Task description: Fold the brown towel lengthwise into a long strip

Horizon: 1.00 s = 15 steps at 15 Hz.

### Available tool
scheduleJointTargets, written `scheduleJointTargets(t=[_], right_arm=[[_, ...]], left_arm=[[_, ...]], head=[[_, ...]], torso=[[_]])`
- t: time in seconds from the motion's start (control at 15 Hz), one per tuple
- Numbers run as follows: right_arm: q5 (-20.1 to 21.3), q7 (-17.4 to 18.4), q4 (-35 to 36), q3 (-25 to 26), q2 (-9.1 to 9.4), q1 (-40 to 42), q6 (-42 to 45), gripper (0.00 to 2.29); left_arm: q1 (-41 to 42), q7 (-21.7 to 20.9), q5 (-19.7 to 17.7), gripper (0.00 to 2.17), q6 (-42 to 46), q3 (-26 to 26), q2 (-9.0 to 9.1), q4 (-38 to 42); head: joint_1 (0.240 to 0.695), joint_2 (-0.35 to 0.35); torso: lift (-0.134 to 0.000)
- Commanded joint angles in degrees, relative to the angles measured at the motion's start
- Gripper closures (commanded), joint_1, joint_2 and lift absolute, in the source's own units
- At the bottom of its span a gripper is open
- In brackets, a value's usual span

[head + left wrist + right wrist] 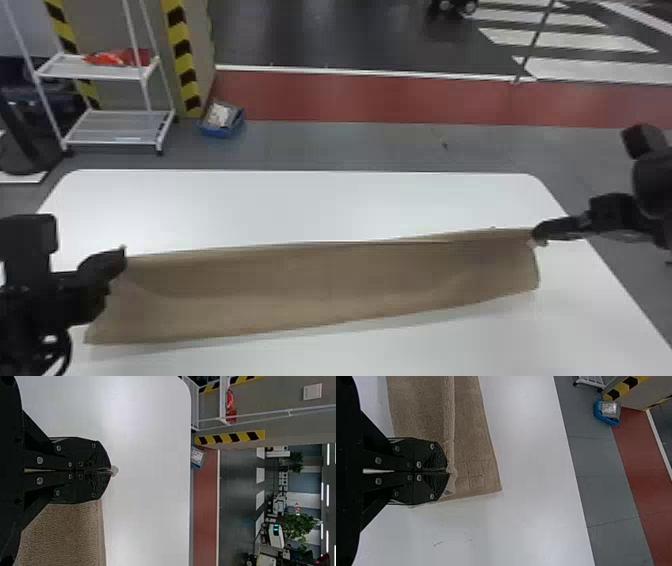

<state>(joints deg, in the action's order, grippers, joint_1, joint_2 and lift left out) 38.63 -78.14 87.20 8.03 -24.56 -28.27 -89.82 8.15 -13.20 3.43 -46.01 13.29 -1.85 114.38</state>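
Observation:
The brown towel [320,285] stretches across the white table as a long band, its left end lower than its right. At its upper left corner is my left gripper [124,257], shut on the towel; in the left wrist view the left gripper [111,471] has a bit of cloth at its tips, with more towel [63,534] beside it. My right gripper [537,235] is at the upper right corner. In the right wrist view the right gripper [447,471] is shut on a raised edge of the towel [472,443], with a flat brown layer beyond it.
The white table [300,205] extends beyond the towel on the far and near sides. Past its far edge, a white shelf rack [115,127] and a blue bin [222,120] stand on the floor near a striped pillar.

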Motion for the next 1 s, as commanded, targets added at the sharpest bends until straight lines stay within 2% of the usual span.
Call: scheduleJointTargets(t=[0.0,0.27,0.33,0.47,0.53,0.6,0.67,0.8,0.93], right_arm=[[1.1,-0.2,-2.0,-0.7,0.21,-1.4,0.7,2.04],[2.6,-0.2,-3.4,-1.0,0.48,-1.8,3.2,2.04],[3.2,-0.2,-3.4,-1.5,0.65,-1.8,3.2,1.94],[3.6,-0.2,-3.4,-1.7,1.88,-1.6,2.8,1.56],[3.5,-0.2,-3.2,-1.7,2.50,-1.4,2.3,1.30],[3.3,-0.2,-2.7,-1.7,3.03,-1.0,2.3,0.75],[2.9,-0.2,-2.2,-1.4,3.73,-0.1,2.1,0.08],[2.4,0.5,-0.7,-0.6,4.87,0.9,2.3,0.01],[1.7,5.3,0.3,-0.4,5.40,1.5,2.3,0.05]], left_arm=[[-1.3,0.1,0.1,1.23,0.3,-0.5,0.00,-1.6],[-3.0,0.4,0.3,1.23,0.9,-1.8,-0.09,-4.0],[-3.1,0.5,0.3,1.23,0.9,-2.1,-0.09,-4.3],[-3.1,0.6,0.3,1.23,0.9,-2.1,-0.09,-4.6],[-3.1,0.6,0.3,1.23,0.9,-2.2,-0.09,-4.7],[-3.1,0.7,0.3,1.23,1.0,-2.2,0.00,-4.8],[-3.1,0.8,0.3,1.23,1.0,-2.2,0.00,-4.8],[-2.9,1.4,0.3,1.23,1.9,-2.2,0.00,-4.8],[-2.8,1.4,0.2,1.23,2.5,-2.0,0.00,-4.8]], head=[[0.695,-0.109],[0.695,-0.118],[0.695,-0.121],[0.695,-0.127],[0.695,-0.125],[0.695,-0.120],[0.695,-0.115],[0.695,-0.103],[0.695,-0.089]], torso=[[-0.115],[-0.115],[-0.115],[-0.115],[-0.115],[-0.115],[-0.115],[-0.115],[-0.115]])
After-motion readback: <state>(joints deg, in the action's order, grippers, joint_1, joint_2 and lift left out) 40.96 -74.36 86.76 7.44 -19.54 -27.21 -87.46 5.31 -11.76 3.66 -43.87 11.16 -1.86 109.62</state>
